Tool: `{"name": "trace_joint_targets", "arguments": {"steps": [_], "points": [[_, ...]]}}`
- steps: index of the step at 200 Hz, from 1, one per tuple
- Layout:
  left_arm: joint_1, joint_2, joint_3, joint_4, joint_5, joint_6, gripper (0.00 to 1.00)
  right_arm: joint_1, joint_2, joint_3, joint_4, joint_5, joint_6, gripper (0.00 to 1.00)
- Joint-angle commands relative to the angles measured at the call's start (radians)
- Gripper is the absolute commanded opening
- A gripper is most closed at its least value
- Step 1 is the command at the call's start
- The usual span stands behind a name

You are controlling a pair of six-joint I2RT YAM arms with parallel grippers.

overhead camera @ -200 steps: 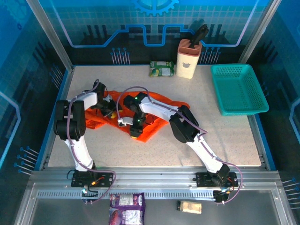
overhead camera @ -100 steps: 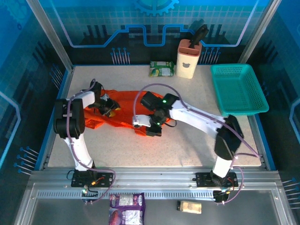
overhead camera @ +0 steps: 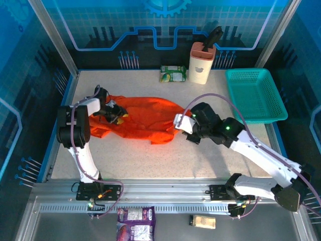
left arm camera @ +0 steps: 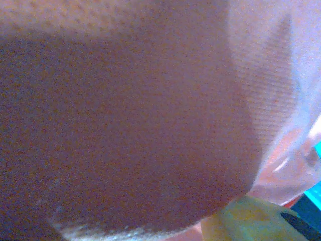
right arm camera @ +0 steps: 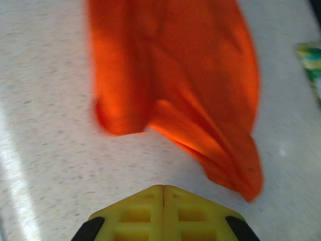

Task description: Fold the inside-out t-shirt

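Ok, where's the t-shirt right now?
In the top view the t-shirt lies left of centre on the table, its left end at the left gripper, its right end beside the right gripper.

The orange t-shirt (overhead camera: pixel 145 118) is seen lying crumpled on the table (overhead camera: pixel 150 160), stretched sideways left of centre. Its left end is bunched up; its right end is spread flatter, in loose folds.

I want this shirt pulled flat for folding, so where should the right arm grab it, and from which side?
Grip the t-shirt by the pointed corner nearest the right gripper, coming in low from the robot's right. It lies thin and loose on the table, clear of the shut gripper, and the left gripper is at the opposite end. Open the jaws first.
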Motion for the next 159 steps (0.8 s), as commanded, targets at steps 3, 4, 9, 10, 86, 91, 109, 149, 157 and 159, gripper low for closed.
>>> {"name": "trace_joint_targets", "arguments": {"steps": [3, 4, 9, 10, 86, 91, 109, 149, 157, 159], "points": [[-0.005, -0.084, -0.051, 0.127, 0.161, -0.090, 0.41, -0.079, -0.025, -0.054, 0.118, 0.131, 0.097, 0.00], [-0.007, -0.091, -0.052, 0.130, 0.165, -0.093, 0.41, -0.084, -0.024, -0.054, 0.117, 0.131, 0.101, 0.00], [-0.012, -0.112, -0.054, 0.135, 0.177, -0.103, 0.41, -0.104, -0.023, -0.055, 0.113, 0.133, 0.120, 0.00], [-0.012, -0.115, -0.054, 0.135, 0.179, -0.104, 0.41, -0.108, -0.023, -0.055, 0.113, 0.134, 0.124, 0.00], [-0.025, -0.303, -0.021, -0.034, 0.060, -0.034, 0.42, -0.019, 0.082, -0.162, 0.233, -0.043, 0.842, 0.29], [-0.025, -0.306, -0.025, -0.036, 0.058, -0.031, 0.42, 0.001, 0.098, -0.171, 0.244, -0.050, 0.874, 0.30], [-0.025, -0.320, -0.034, -0.073, -0.009, -0.003, 0.42, 0.024, 0.176, -0.177, 0.219, -0.056, 0.991, 0.33], [-0.022, -0.331, -0.052, -0.142, -0.158, 0.047, 0.41, -0.008, 0.313, -0.167, 0.263, -0.199, 1.057, 0.37], [-0.019, -0.334, -0.058, -0.153, -0.183, 0.049, 0.41, -0.002, 0.343, -0.165, 0.302, -0.268, 1.055, 0.37], [-0.018, -0.335, -0.059, -0.153, -0.188, 0.049, 0.41, 0.001, 0.351, -0.165, 0.313, -0.286, 1.056, 0.38]]}}
